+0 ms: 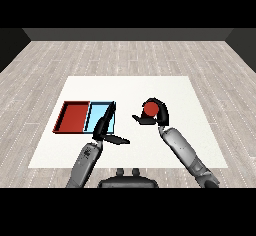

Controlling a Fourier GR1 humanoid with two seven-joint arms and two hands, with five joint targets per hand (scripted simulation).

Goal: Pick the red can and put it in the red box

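The red can point(150, 109) shows its round red top inside my right hand point(159, 115), whose fingers and thumb curl round it right of the table's middle. The red tray point(73, 117) lies at the left, with the light blue tray point(95, 115) touching its right side. My left hand point(104, 126) reaches over the blue tray's right part with straight fingers and the thumb stuck out to the right, holding nothing. The can is well to the right of both trays.
The white table point(130, 87) stretches out beyond the trays and both hands, with a wooden floor around it. Both grey forearms come in from the lower corners.
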